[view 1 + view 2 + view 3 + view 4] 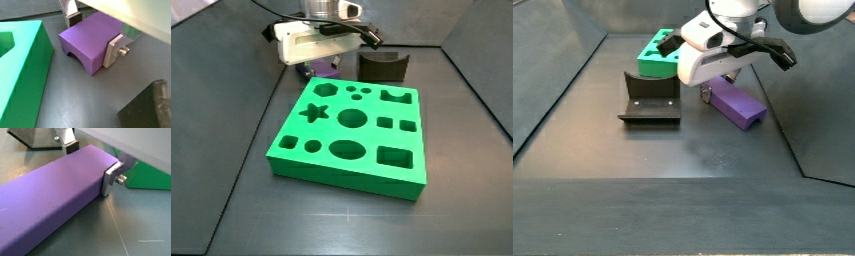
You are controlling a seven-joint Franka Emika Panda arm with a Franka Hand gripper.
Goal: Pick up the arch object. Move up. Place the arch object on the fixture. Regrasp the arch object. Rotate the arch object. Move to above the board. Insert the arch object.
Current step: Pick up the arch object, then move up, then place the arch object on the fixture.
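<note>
The arch object (738,105) is seen lying flat on the floor, between the board (352,140) and the fixture (648,97). The pincer (93,36) is lowered over one end of it, and its silver fingers (115,50) are set against both sides, apparently closed on the block. The first step, the pick-up, is judged to be in hand; a straight lift is called for next, with the grip kept firm

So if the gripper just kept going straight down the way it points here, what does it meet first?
The arch object. The gripper points down at the floor with a finger on each side of the purple block, so the palm would likely reach the block's top first, fingertips the floor, though depth is unclear.
</note>
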